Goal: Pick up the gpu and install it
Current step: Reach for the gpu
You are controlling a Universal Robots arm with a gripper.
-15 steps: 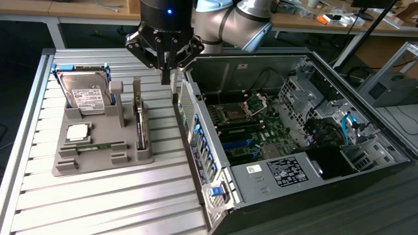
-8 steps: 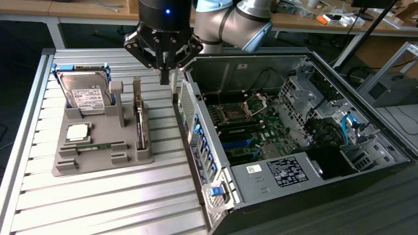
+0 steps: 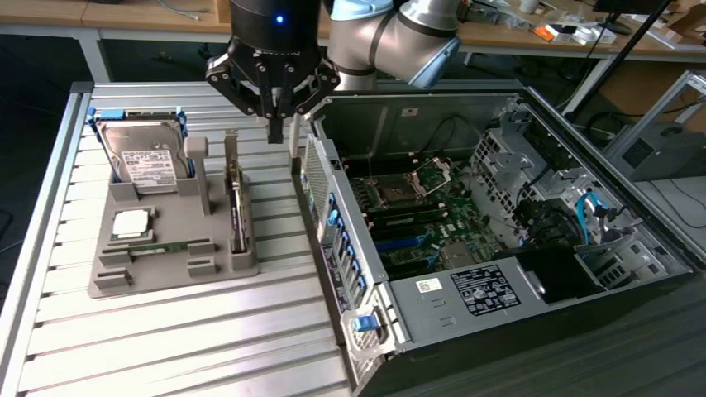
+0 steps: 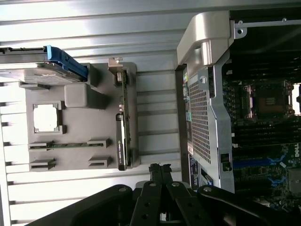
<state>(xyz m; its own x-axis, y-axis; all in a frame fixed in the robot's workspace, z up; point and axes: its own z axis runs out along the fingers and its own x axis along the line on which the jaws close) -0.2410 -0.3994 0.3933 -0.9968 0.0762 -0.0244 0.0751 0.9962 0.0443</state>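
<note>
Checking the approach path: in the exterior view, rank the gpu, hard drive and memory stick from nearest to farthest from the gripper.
1. gpu, standing on edge just beside the gripper.
2. hard drive, farther to the exterior view's left.
3. memory stick, standing on its long edge, farthest.

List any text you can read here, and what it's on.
Only "DELL" reads clearly, on the motherboard in the open case.
White label on the boxy silver hard drive: too small.
White sticker on the silver power supply box in the open black computer case: too small.
Stickers on the case's rear grille: blurred.

Slatted metal table [image 3: 165, 347], wooden desks [image 3: 144, 15] behind, dark floor [image 3: 22, 149] alongside, bright glare across its top
</note>
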